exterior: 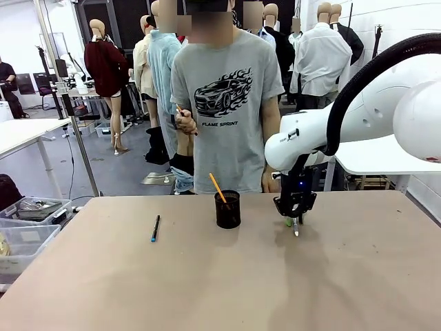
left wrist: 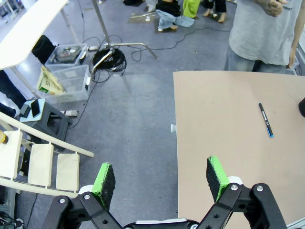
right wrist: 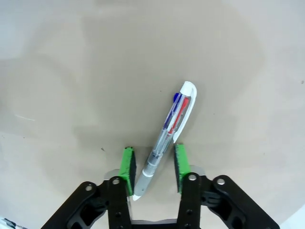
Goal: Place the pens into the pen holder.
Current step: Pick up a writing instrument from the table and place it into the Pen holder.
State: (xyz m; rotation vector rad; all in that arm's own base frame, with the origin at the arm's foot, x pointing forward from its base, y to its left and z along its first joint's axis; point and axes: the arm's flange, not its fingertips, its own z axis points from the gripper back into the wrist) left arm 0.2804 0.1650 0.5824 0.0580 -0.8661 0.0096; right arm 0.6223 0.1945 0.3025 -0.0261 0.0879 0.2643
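On the tan desk [exterior: 358, 276] the orange pencil [exterior: 218, 187] stands in the pen holder [exterior: 228, 211]. The blue-tipped pen [exterior: 155, 228] lies to its left. The right tool [right wrist: 153, 164], jaws half-closed, straddles the white pen [right wrist: 174, 124], grip unclear. The left tool [left wrist: 159, 176] is wide open and empty.

The white pen [right wrist: 166, 138] lies slanted on the tan table [right wrist: 71, 71], its lower end between the right gripper's [right wrist: 154, 155] 2 green pads [right wrist: 127, 164], not yet pinched.
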